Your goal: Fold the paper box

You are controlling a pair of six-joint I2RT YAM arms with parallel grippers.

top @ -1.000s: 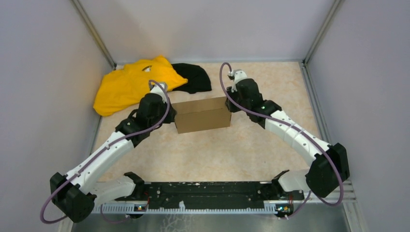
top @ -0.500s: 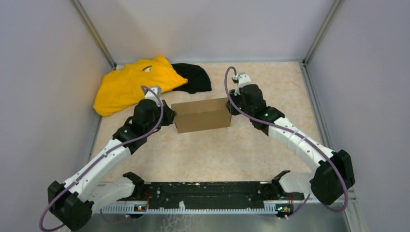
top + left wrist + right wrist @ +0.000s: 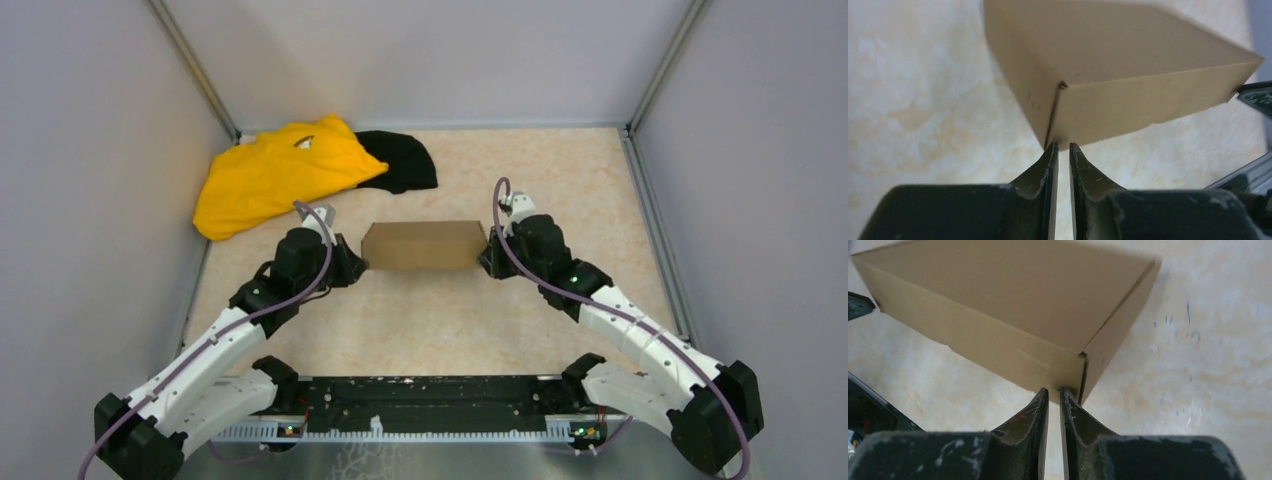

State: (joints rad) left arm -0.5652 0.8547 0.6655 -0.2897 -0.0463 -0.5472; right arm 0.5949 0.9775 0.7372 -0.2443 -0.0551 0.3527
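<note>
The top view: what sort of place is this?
Probably a robot test booth: plain grey walls fence a beige marbled tabletop, and two white-and-black robot arms are bolted to a black rail.

No text, label, brand, number or sign can be read in any view. The faces of the paper box that show are plain brown cardboard with no print. The yellow cloth has a small pale patch near its far edge, too small to tell whether it carries writing. In the right wrist view, a few faint bluish specks lie on the worktop beside the box; they form no letters or digits.
</note>
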